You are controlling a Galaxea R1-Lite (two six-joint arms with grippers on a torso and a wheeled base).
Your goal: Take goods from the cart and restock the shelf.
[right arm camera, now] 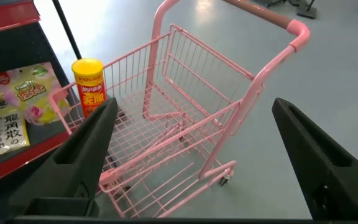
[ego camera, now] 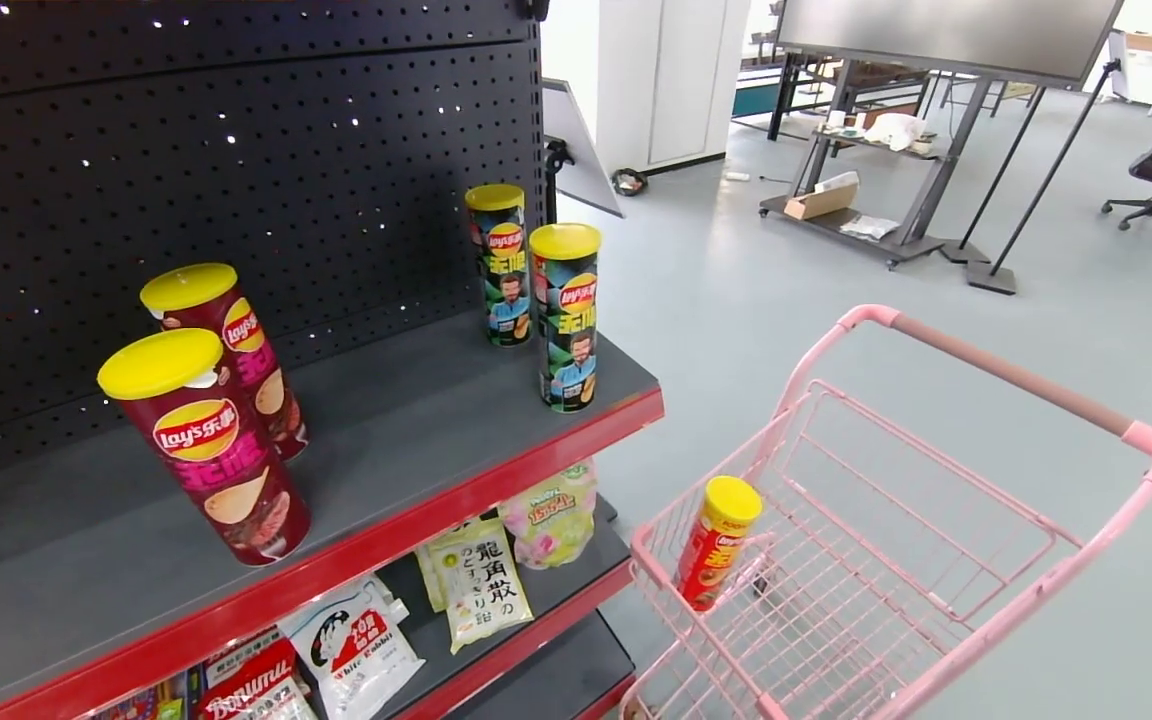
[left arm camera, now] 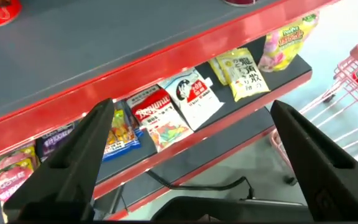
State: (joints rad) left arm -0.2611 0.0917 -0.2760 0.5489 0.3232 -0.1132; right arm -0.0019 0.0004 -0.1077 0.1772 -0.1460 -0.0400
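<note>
Pink cart [ego camera: 936,340], red can [ego camera: 711,560] with yellow lid, grey shelf [ego camera: 416,420] edged red, maroon cans [ego camera: 221,470] and dark-green cans [ego camera: 566,340] yellow-lidded too.

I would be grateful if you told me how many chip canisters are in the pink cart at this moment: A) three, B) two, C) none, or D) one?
D: a single red canister with a yellow lid stands inside the pink cart, in the corner on the shelf side, and the rest of the basket holds nothing else.
</note>
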